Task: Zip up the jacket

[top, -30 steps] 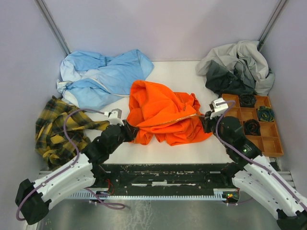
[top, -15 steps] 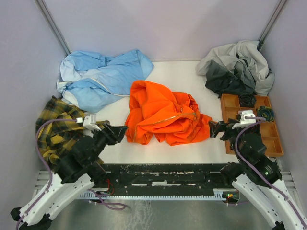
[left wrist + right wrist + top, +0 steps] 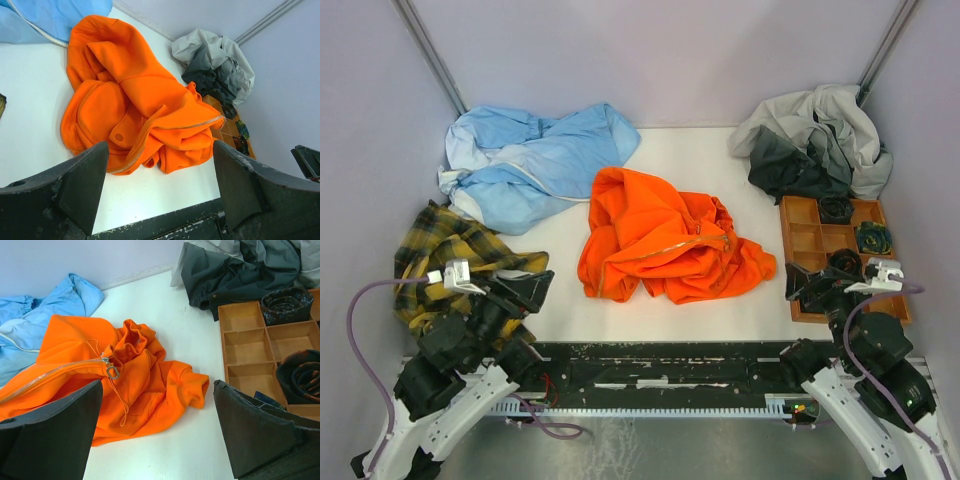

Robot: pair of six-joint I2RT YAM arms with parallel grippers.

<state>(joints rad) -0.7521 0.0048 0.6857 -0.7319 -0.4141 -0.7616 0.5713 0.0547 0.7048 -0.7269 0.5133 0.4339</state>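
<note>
The orange jacket (image 3: 665,240) lies bunched up in the middle of the white table, free of both arms. Its pale zipper (image 3: 670,247) runs closed across the folds; the metal pull (image 3: 113,371) sits at the zipper's right end near the collar. My left gripper (image 3: 532,285) is open near the table's front left, well short of the jacket (image 3: 135,105). My right gripper (image 3: 802,285) is open near the front right, beside the jacket's (image 3: 125,375) sleeve, holding nothing.
A light blue garment (image 3: 530,160) lies at the back left. A yellow plaid cloth (image 3: 445,260) is at the left edge. A grey and dark clothing heap (image 3: 815,140) fills the back right corner. A wooden compartment tray (image 3: 820,240) with dark coiled items stands on the right.
Both grippers have let go of the jacket and opened. Each arm has pulled back toward the near edge, left to the left, right to the right. The jacket has settled flatter.
</note>
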